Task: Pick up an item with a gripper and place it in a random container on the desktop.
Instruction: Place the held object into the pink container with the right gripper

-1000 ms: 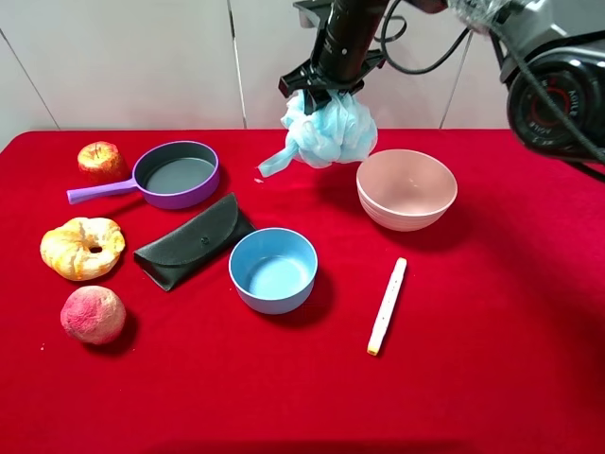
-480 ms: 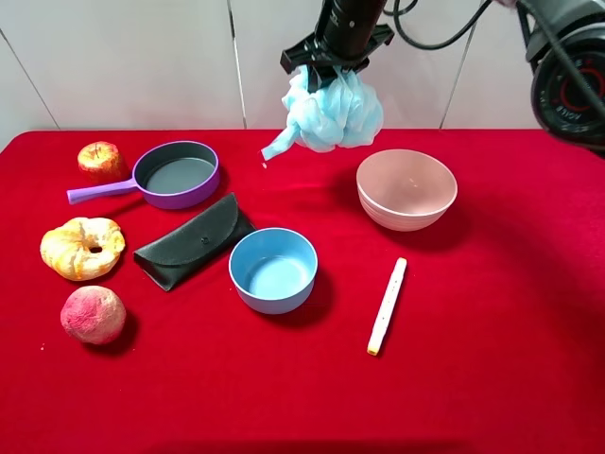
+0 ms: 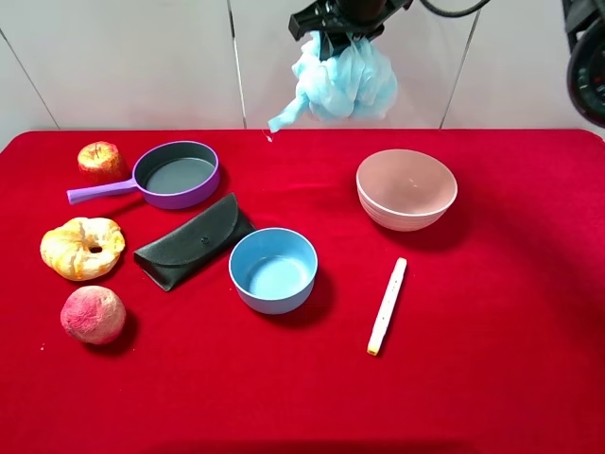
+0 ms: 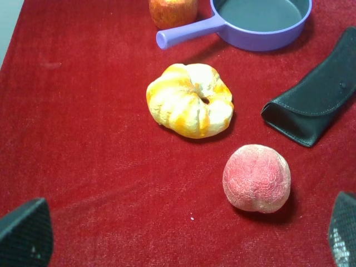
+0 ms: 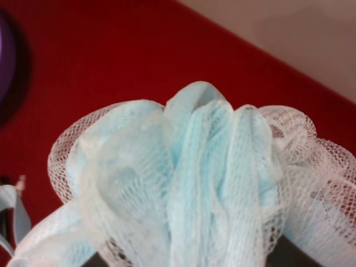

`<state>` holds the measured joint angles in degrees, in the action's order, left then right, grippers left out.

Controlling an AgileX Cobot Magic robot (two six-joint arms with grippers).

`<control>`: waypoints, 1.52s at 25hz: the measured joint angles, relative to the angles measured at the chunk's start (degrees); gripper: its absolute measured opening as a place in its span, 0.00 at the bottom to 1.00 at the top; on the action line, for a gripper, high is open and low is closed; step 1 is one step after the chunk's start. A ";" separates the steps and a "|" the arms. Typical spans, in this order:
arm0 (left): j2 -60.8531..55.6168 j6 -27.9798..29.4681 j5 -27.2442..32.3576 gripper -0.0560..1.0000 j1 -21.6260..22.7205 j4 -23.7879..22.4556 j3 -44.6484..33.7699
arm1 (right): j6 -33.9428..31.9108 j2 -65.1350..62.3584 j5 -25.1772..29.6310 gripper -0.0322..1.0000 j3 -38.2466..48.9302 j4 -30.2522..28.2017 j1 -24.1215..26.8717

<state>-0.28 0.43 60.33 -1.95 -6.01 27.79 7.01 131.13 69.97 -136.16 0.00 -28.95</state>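
The light blue mesh bath pouf (image 3: 345, 83) hangs high above the back edge of the red desktop (image 3: 492, 378), with a loose strand trailing down to the left. My right gripper (image 3: 338, 26) is shut on its top; in the right wrist view the pouf (image 5: 189, 183) fills most of the frame and hides the fingers. The pale pink bowl (image 3: 406, 189) stands empty, below and to the right of the pouf. My left gripper is open over the left of the table, its fingertips (image 4: 25, 233) wide apart at the frame's corners, holding nothing.
A blue bowl (image 3: 273, 270), black case (image 3: 194, 241), purple pan (image 3: 175, 174), apple (image 3: 100, 160), yellow-white pumpkin-like toy (image 3: 82, 248) and peach (image 3: 93, 315) fill the left and middle. A white marker (image 3: 387, 305) lies in front of the pink bowl.
My right gripper has lifted the pouf higher and slightly to the right, toward the back wall. Everything on the table stays put.
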 joint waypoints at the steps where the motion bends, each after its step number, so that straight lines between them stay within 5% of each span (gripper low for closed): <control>1: 0.00 0.00 0.00 0.99 0.00 0.00 0.00 | 0.00 -0.41 0.00 0.24 0.33 -0.31 0.00; 15: 0.00 0.00 0.00 0.99 0.00 0.00 0.00 | 0.00 -6.77 0.06 0.23 7.41 -6.56 0.00; 38: 0.00 0.00 0.00 0.99 0.00 0.00 0.00 | -0.44 -8.82 0.01 0.23 8.56 -7.63 0.00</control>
<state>-0.28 0.43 60.33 -1.95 -6.01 27.79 6.57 122.30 69.98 -127.60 -7.63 -28.95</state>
